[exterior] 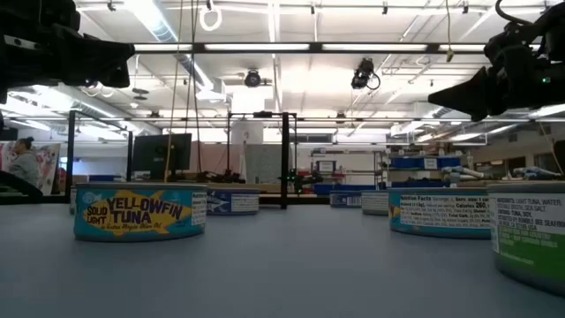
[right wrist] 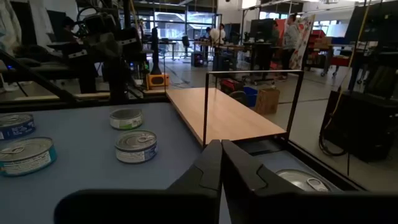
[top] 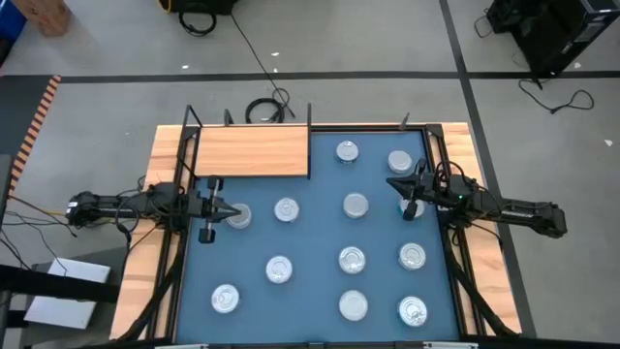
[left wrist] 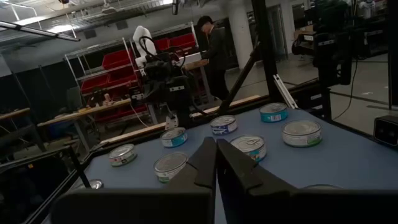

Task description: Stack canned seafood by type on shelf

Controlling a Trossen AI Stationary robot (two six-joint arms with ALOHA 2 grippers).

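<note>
Several round silver tins of canned seafood (top: pixel 356 205) lie flat and scattered on the blue mat (top: pixel 310 242); in the low view one shows a yellowfin tuna label (exterior: pixel 139 212). The wooden shelf (top: pixel 252 152) with thin black posts lies at the mat's far left corner, with nothing on it (right wrist: pixel 224 115). My left gripper (top: pixel 232 213) is shut and hovers at the mat's left side, its tip over one tin (top: pixel 240 217). My right gripper (top: pixel 392 182) is shut and hovers at the right side, near another tin (top: pixel 399 161). Both hang clear above the mat (exterior: pixel 433 88).
Black frame rails run along the mat's left and right sides (top: pixel 455 252). Cables lie on the floor behind the table (top: pixel 266 109). People stand in the room beyond the table (left wrist: pixel 214 46). Open mat lies between the tins in the middle.
</note>
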